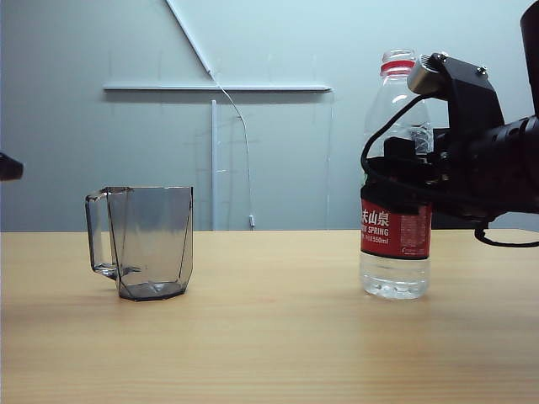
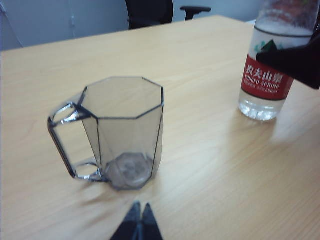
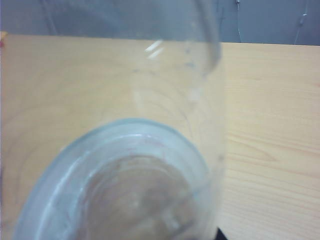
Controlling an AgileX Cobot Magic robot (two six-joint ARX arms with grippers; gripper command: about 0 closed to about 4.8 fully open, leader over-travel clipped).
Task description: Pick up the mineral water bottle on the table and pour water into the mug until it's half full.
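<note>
The mineral water bottle (image 1: 396, 244) stands upright on the right of the table (image 1: 269, 345), with clear water (image 1: 394, 276) visible in its base. My right gripper (image 1: 396, 189) reaches in from the right and is shut around the bottle's middle, just above the red label. In the right wrist view the bottle (image 3: 135, 175) fills the picture, with one dark fingertip (image 3: 221, 235) beside it. The smoky grey mug (image 1: 152, 244) stands empty on the left, handle to the left. My left gripper (image 2: 139, 209) is shut and holds nothing, hovering just short of the mug (image 2: 125, 125), well away from the bottle (image 2: 265, 82).
A dark office chair (image 2: 150, 12) stands beyond the table's far edge. A white rail (image 1: 215, 87) and a thin cable run along the grey wall behind. Bare wooden tabletop lies between mug and bottle.
</note>
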